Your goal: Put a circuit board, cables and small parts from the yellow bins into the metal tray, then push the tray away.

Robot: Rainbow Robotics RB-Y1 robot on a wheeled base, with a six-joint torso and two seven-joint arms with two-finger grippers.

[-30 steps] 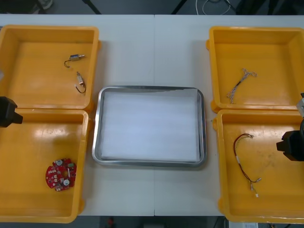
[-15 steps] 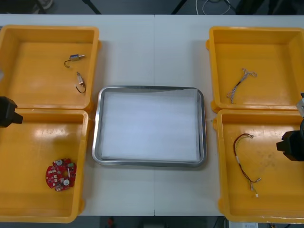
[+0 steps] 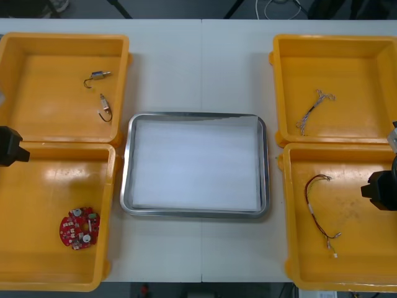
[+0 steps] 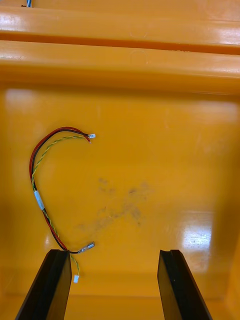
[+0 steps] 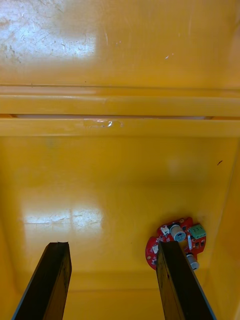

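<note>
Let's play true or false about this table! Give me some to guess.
1. The tray is white inside. True.
2. The board lies in the tray. False: it lies in the near left bin.
3. The right pincer is open. True.
4. The left pincer grips the board. False: it is open and holds nothing.
5. A red and yellow cable lies in the near right bin. True.

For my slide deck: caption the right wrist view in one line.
Open right gripper poised over a yellow bin, a red and yellow cable lying on its floor.
</note>
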